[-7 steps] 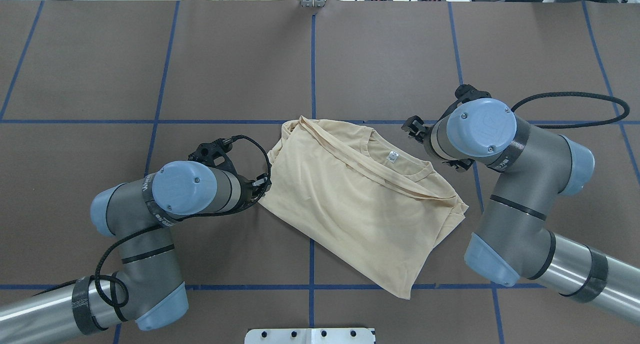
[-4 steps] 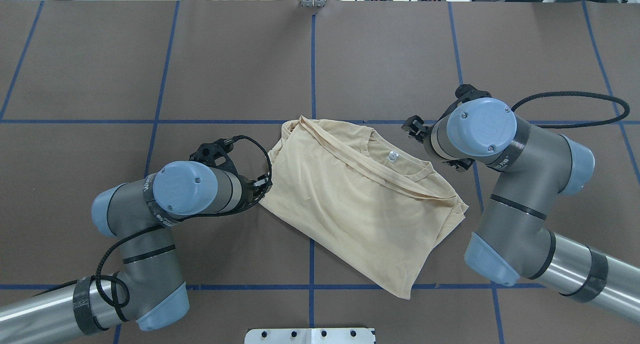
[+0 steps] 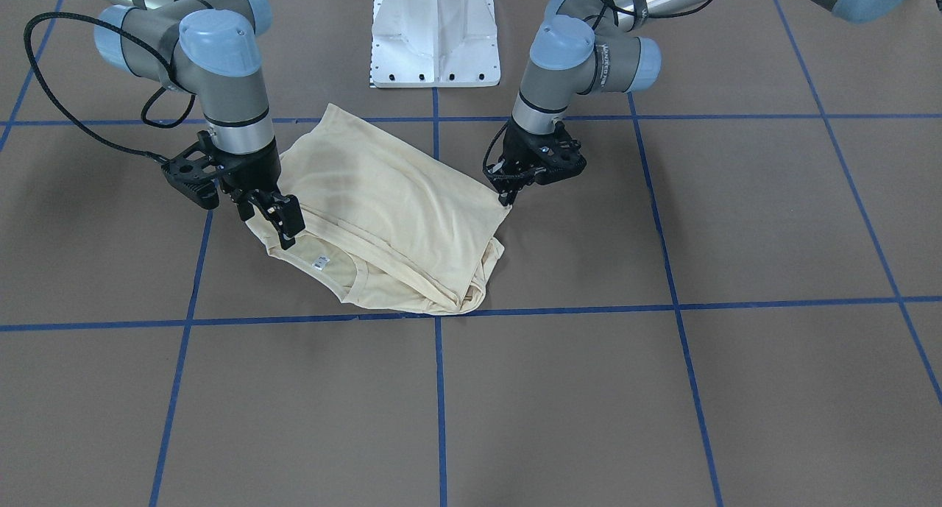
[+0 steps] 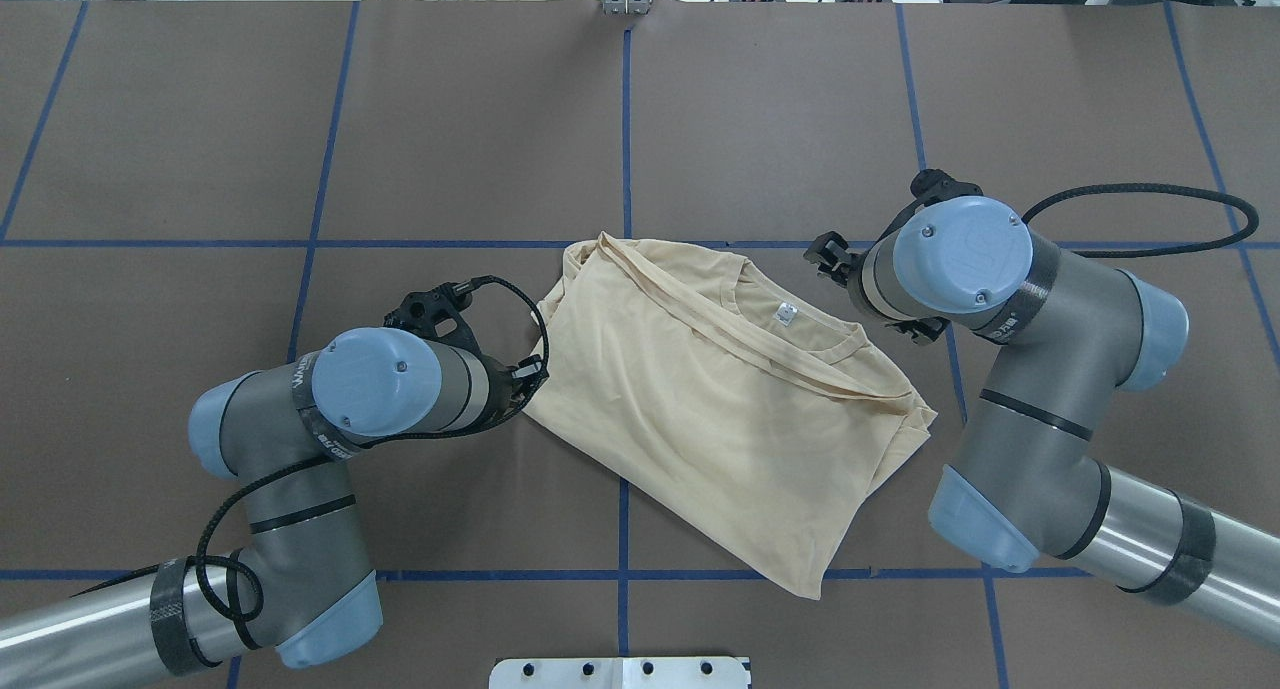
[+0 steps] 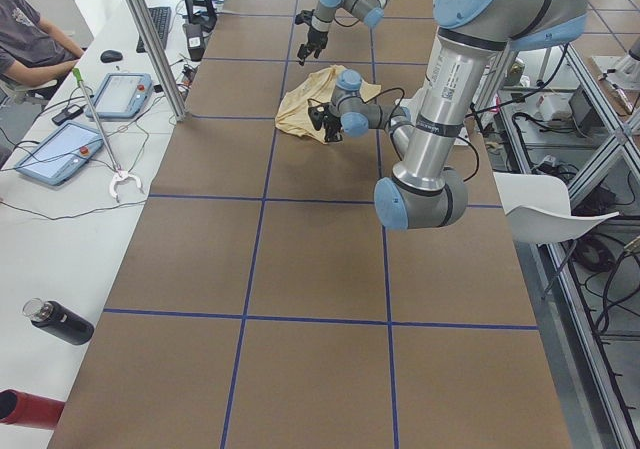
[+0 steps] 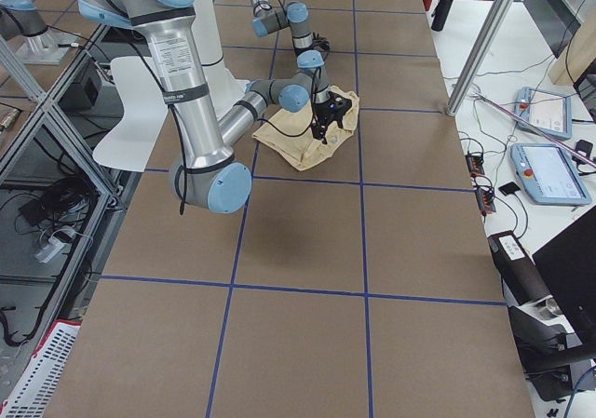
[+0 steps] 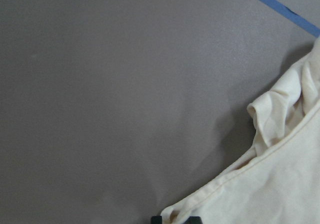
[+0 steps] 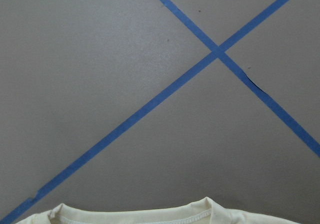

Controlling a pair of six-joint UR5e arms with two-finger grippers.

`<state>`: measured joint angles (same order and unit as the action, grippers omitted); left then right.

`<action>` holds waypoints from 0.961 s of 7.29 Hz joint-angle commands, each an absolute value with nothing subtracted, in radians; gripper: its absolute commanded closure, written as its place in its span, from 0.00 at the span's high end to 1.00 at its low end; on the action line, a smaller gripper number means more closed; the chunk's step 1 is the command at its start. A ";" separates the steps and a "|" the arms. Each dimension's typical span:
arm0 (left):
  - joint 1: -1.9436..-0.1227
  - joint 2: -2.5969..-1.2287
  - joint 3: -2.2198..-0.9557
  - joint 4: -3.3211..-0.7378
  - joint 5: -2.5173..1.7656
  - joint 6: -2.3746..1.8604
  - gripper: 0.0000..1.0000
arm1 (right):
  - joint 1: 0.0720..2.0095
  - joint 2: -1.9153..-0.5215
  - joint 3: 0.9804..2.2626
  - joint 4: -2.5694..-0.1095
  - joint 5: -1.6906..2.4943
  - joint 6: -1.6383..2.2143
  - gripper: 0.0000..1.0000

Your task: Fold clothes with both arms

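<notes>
T-shirt [image 4: 700, 399]: folded, flat on worktop [image 4: 200, 119] centre, neck tag [image 4: 786, 313] facing up. Left arm [image 4: 375, 384]: left jaws still closing on T-shirt corner hem. Right arm [image 4: 960, 254]: right jaws parted, gripping nothing, tips at T-shirt shoulder edge near neck tag.

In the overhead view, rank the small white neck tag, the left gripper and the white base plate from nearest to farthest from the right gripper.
From the black right gripper:
1. Small white neck tag, close by, inside the pale yellow T-shirt's collar.
2. Black left gripper, across the shirt at its far corner.
3. White metal base plate, at the view's bottom edge.
</notes>
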<state>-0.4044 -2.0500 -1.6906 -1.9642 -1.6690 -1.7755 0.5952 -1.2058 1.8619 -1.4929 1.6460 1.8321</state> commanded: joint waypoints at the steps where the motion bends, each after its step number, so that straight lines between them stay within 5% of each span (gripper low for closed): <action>1: -0.406 -2.048 -1.703 -1.963 -1.667 -1.767 0.00 | 0.597 -1.207 1.861 -1.494 1.646 1.830 1.00; 5: -0.588 -2.051 -1.691 -1.977 -1.670 -1.492 0.00 | 0.601 -1.206 1.861 -1.494 1.644 1.812 1.00; 7: -0.696 -2.110 -1.549 -2.062 -1.669 -1.416 0.00 | 0.601 -1.203 1.865 -1.493 1.644 1.813 1.00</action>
